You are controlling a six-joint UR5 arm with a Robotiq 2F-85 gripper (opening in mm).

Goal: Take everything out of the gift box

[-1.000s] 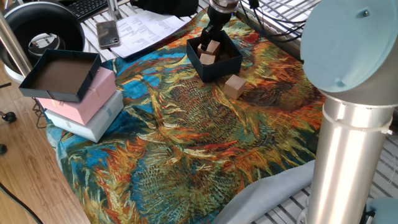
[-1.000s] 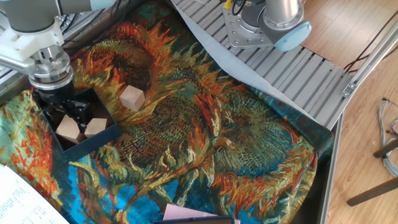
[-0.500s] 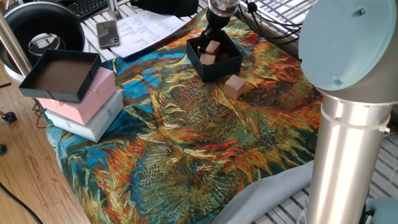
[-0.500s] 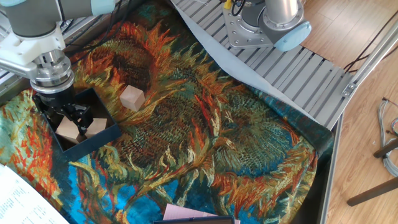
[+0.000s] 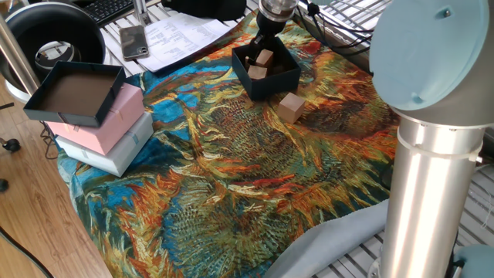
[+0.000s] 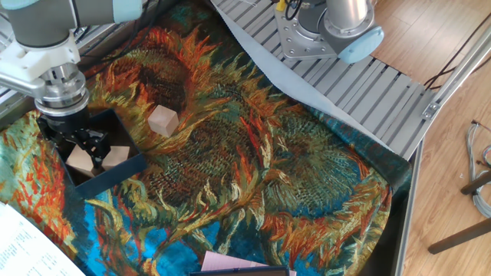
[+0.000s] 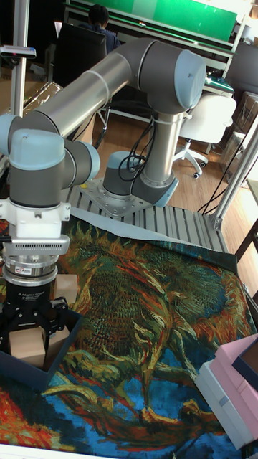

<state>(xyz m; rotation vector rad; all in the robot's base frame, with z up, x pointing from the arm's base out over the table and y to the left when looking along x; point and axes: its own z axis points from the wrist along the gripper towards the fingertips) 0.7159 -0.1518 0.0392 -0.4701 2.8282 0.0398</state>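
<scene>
- The gripper (image 6: 90, 146) sits inside the gift box (image 6: 115, 170), at the left end of the sunflower-print cloth (image 6: 268, 169). Compared with one second ago, it has shifted slightly toward the left cube and sits a little lower over it.
- Jaw state: in the tall fixed view the jaws stand apart, straddling the left cube (image 6: 79, 159). No grip is established. Contact between pads and cube cannot be confirmed.
- Just right of it, the second cube (image 6: 116, 156) lies in the same box, near the front wall. Its position is essentially unchanged.
- Further right, the third cube (image 6: 163, 120) rests on the cloth just outside the box, apart from the wall. It has not moved.
- Task status, as a judgement: one of three cubes is out and two remain. The small shift reads as alignment before closing on the left cube, so the second removal is at its start.
- Markings: a line of small print runs round the gripper body in the tall fixed view. It reads "2F Adaptive Gripper".
- The printed sheets (image 5: 181, 32) beyond the cloth are illegible.
</scene>
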